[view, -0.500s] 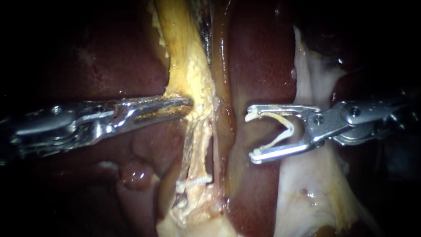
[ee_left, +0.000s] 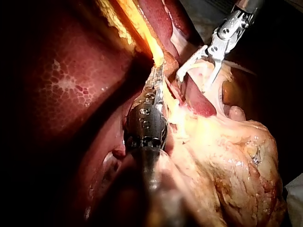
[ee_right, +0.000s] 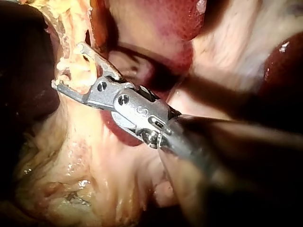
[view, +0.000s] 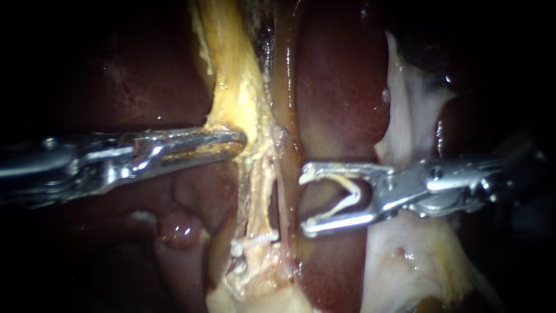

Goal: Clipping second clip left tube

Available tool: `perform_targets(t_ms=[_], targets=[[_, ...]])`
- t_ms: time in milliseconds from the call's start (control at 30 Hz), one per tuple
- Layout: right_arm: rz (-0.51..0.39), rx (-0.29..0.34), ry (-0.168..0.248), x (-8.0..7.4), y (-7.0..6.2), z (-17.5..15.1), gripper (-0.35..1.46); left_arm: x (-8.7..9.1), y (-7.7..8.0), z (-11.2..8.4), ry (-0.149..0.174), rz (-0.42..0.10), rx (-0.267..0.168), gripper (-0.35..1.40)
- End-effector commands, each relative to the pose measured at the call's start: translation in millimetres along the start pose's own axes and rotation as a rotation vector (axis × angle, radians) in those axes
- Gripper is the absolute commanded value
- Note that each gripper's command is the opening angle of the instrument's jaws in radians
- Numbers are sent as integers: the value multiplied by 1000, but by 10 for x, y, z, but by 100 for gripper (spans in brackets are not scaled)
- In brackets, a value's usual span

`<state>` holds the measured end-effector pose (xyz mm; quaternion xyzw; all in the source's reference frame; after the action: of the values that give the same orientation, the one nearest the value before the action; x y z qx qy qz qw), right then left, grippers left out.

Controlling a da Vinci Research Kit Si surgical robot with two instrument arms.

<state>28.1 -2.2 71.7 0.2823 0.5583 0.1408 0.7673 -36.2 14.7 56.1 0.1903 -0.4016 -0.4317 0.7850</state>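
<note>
- My left instrument [view: 238,139] pinches yellow tissue [view: 237,101] by the left tube [view: 259,203].
- My right instrument [view: 306,200] carries a new clip [view: 354,194] in its jaws, near that tube.
- The tube looks soft, thin and slippery; I would pinch it above the tube's clip [view: 255,239].

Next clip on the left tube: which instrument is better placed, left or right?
Right. My right instrument carries an open clip between its jaws. The mouth of the clip faces the left tube but does not touch it. My left instrument is shut on yellowish tissue, so it is probably occupied.
</note>
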Motion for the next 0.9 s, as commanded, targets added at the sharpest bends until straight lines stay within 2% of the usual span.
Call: perform_targets(t_ms=[33, 167, 433, 600, 733, 900], targets=[[3, 3, -6, -6, 2, 6, 57, -3, -1, -5, -10, 1, -3, -35], [18, 7, -21, -26, 13, 26, 57, -9, -5, -16, -18, 3, -7, -35], [20, 15, -28, -39, 30, 43, 57, -9, -12, -19, -22, 6, -10, -35], [22, 49, -31, -36, 27, 60, 57, -9, -12, -19, -22, 6, -9, -35], [23, 105, 10, -29, 17, 65, 56, -9, -12, -19, -22, 7, -9, -35], [19, 164, 60, -12, 5, 72, 55, -8, -12, -19, -22, 7, -10, -35]])
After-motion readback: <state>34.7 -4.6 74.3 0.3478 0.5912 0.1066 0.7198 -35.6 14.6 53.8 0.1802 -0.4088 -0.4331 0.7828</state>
